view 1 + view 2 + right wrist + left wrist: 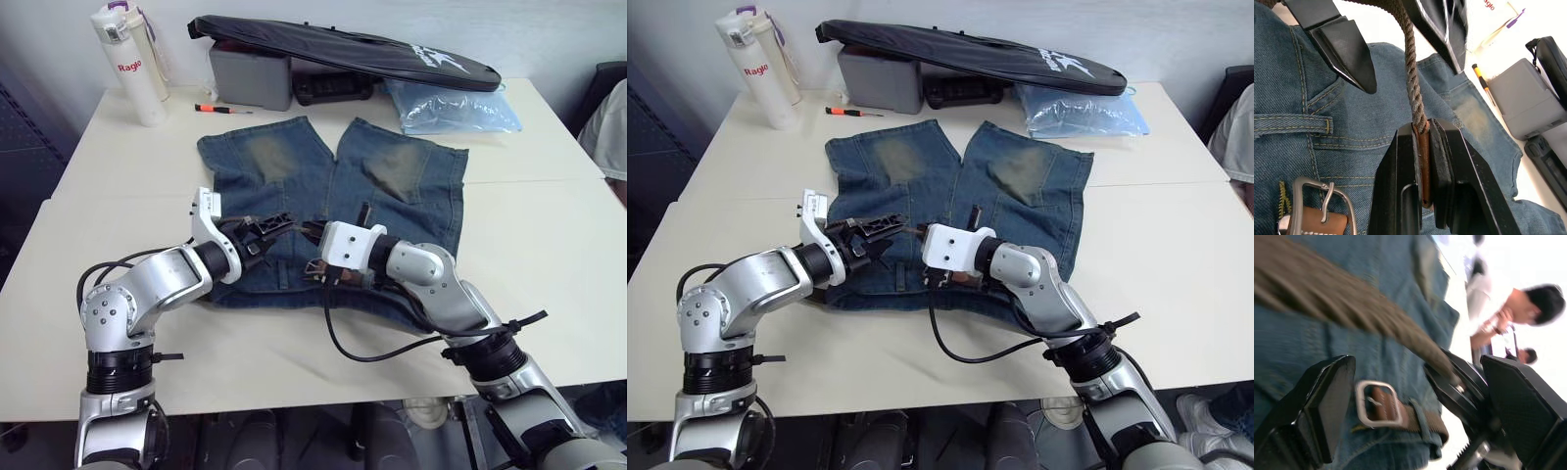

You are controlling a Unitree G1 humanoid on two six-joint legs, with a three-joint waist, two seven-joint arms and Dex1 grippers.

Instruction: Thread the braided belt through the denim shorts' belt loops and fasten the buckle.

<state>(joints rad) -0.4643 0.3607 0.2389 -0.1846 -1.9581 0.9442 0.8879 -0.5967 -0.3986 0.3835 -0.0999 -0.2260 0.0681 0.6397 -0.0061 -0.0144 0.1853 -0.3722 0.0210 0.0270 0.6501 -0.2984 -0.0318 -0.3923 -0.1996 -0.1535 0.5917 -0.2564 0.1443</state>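
The denim shorts [328, 186] lie flat at the middle of the white table [549, 255], legs pointing toward twelve o'clock and waistband toward six; bare tabletop runs wide at three and nine o'clock and in front of the waistband, while the far edge is crowded by a white bottle [132, 64] at eleven o'clock, a small orange-handled screwdriver [220, 109] beside it, a grey box [252, 76] under a long black bag [343, 49] at twelve, and a pale blue plastic bag [451, 108] at one o'clock just past the right leg's hem. Both grippers meet over the waistband. The right gripper [1422, 166] is clamped shut on the tan leather tip of the braided belt [1409, 73], whose dark-brown woven strap rises taut from its fingers and passes between the parted fingers of the left gripper [1415, 391]; those stand wide apart, holding nothing, as far as can be seen. Below them the silver buckle [1377, 403] lies flat on the denim at the waistband, its prong resting across the frame, a brown strap end running from it under a belt loop [1420, 423]. The shorts are faded blue with yellowish worn patches on both legs.
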